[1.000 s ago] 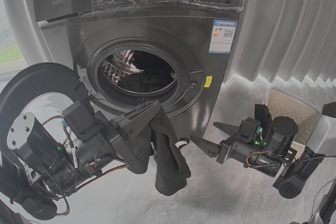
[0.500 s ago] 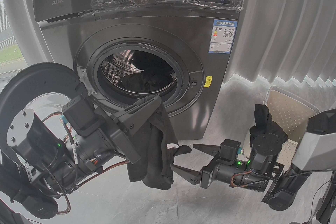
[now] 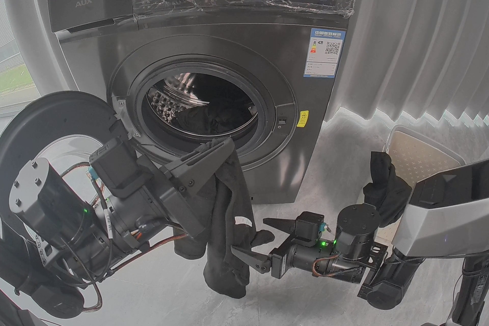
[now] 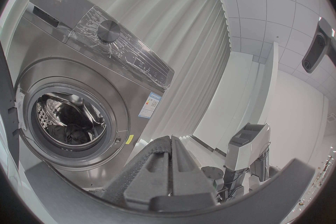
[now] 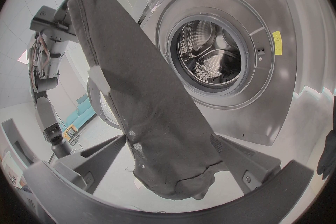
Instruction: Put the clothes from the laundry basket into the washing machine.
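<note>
The left claw is clenched on a dark garment, its pinched top edge hidden between the fingers. The cloth hangs below that claw, before the washing machine. The right claw is spread open around the garment's lower part; whether it touches is hard to tell. Behind the right claw, the laundry basket is partly hidden, another dark piece draped on its rim. The machine's blue-and-white label and yellow sticker carry print too small to make out.
</note>
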You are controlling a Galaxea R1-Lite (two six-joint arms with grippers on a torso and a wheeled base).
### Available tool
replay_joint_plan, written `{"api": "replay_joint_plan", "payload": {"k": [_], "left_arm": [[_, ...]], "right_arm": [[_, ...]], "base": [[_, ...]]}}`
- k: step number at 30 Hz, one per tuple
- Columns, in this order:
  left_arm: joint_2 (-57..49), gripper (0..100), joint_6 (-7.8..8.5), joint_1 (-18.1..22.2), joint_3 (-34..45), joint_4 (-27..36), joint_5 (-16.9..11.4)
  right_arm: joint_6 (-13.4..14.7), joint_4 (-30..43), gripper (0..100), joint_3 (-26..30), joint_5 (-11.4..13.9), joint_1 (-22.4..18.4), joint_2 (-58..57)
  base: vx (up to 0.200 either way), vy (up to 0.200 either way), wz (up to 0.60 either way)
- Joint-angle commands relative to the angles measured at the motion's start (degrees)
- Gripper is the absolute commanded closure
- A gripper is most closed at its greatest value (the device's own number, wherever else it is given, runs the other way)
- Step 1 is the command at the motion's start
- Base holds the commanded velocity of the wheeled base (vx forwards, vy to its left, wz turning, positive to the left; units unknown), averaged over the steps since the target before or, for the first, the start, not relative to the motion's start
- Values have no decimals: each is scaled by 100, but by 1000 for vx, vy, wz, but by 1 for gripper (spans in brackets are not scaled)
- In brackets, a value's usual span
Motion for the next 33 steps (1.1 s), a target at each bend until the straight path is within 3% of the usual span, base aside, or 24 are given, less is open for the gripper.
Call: {"api": "replay_joint_plan", "payload": {"k": [1,11,31,32,33], "left_arm": [[-21,100,-2,-2,-24,-3,-1],[-74,100,-11,-2,-121,-12,-10],[-267,100,-46,-11,-288,-12,-37],[-267,100,-46,-11,-288,-12,-37],[-258,100,-46,-2,-288,-12,-37]], "right_arm": [[3,-3,0,-250,1,-43,379],[12,-3,0,-1199,-8,-192,1003],[21,-12,0,-1533,-140,-219,1354],[21,-12,100,-1525,-140,-201,1354],[21,-12,100,-1516,-140,-192,1354]], "base": [[0,0,0],[0,0,0],[0,0,0],[0,0,0],[0,0,0]]}}
